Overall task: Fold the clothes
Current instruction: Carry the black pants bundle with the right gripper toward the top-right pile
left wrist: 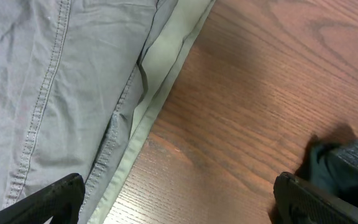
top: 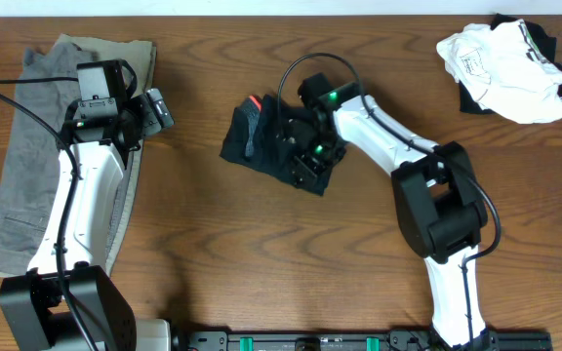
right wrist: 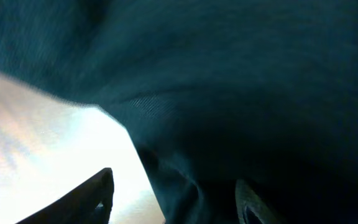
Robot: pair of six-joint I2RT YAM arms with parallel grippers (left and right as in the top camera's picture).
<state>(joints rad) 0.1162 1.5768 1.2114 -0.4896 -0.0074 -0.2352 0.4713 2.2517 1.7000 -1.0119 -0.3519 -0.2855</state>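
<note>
The black leggings (top: 261, 146) lie in a folded bundle at the table's middle, with the coral-red waistband (top: 255, 102) at the bundle's top left. My right gripper (top: 307, 159) is down on the bundle's right part. In the right wrist view dark fabric (right wrist: 241, 81) fills the frame, and an edge of it lies between the parted jaws (right wrist: 176, 199). My left gripper (top: 156, 109) is open and empty over the right edge of the grey trousers, left of the leggings. In the left wrist view its jaws (left wrist: 179, 202) are wide apart, with the leggings (left wrist: 347, 165) at the right edge.
Grey trousers (top: 37, 146) lie flat along the table's left side under the left arm; their hem shows in the left wrist view (left wrist: 55, 81). A crumpled white and black garment pile (top: 505, 58) sits at the back right. Bare wood (top: 261, 253) lies in front.
</note>
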